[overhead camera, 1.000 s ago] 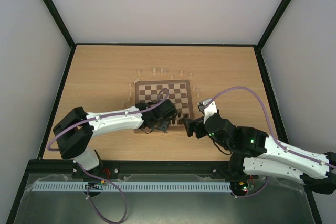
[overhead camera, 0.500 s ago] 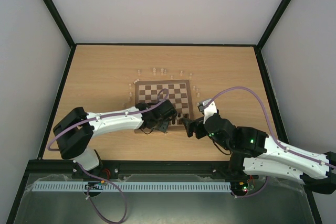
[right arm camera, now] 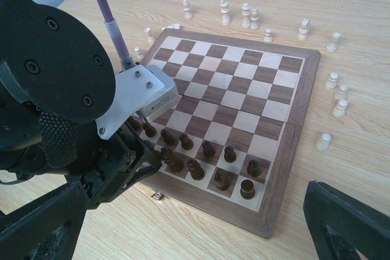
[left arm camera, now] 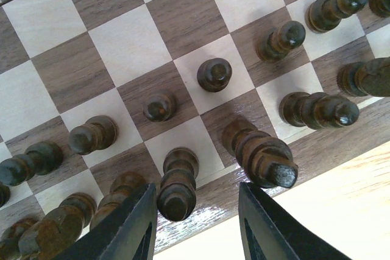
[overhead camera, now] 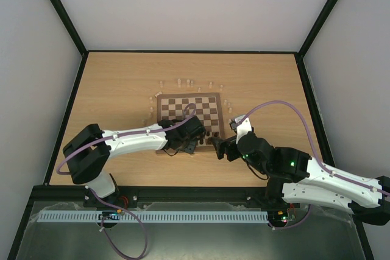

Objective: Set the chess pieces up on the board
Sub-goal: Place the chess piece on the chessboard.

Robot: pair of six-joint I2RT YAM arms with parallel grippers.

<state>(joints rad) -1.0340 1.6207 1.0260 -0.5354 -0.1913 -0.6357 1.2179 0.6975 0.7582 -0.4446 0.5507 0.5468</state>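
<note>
The board (overhead camera: pixel 189 109) lies mid-table, and dark chess pieces (right arm camera: pixel 210 148) fill its two near rows. Pale chess pieces (right arm camera: pixel 245 13) stand on the tabletop along its far and right sides. My left gripper (overhead camera: pixel 194 141) hangs low over the near-left edge of the board. In the left wrist view the left gripper (left arm camera: pixel 196 196) is open. A dark piece (left arm camera: pixel 177 184) stands upright on the back row between the fingers, close to the left one, with a wide gap to the right one. My right gripper (right arm camera: pixel 189 211) is open wide and empty, just off the board's near edge.
A taller dark piece (left arm camera: pixel 265 156) stands one square right of the left jaws. More pale pieces (right arm camera: pixel 335 98) stand off the board's right border (right arm camera: pixel 308 89). A tiny metal bit (right arm camera: pixel 158 196) lies on the table under the left wrist. The two wrists are close together.
The left jaws have parted a little around the dark piece. Neither arm has visibly moved in the top view.
</note>
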